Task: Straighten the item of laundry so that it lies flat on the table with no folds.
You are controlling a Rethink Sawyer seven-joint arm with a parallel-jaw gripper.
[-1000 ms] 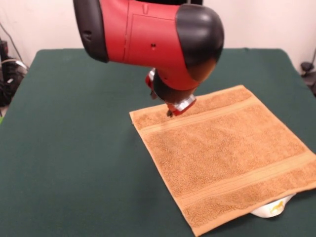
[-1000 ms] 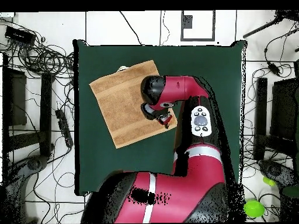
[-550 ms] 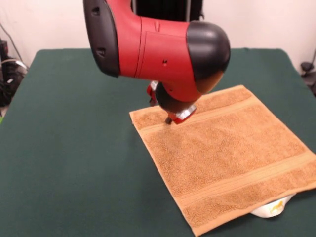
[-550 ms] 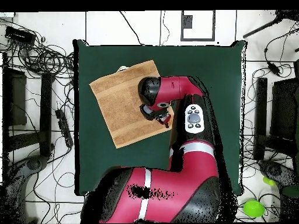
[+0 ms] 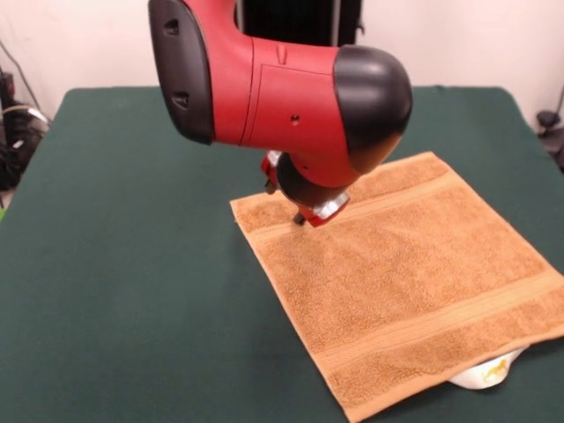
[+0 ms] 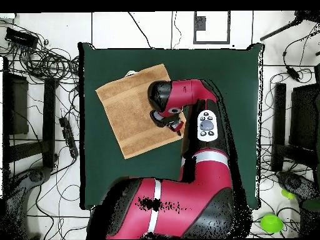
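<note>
One gripper (image 5: 304, 216) hangs from the red and black arm (image 5: 282, 79), its tip right at the pile of the orange-tan terry towel (image 5: 405, 282), on the woven band just in from one corner. It is open, not pinching cloth. Outward from there the towel runs away from the tip, looking already spread in a single layer on the dark green table (image 5: 132, 264) with no fold showing. A small white dish (image 5: 483, 374) pokes out under the middle of the opposite edge, and the gripper is low but not holding the towel.
</note>
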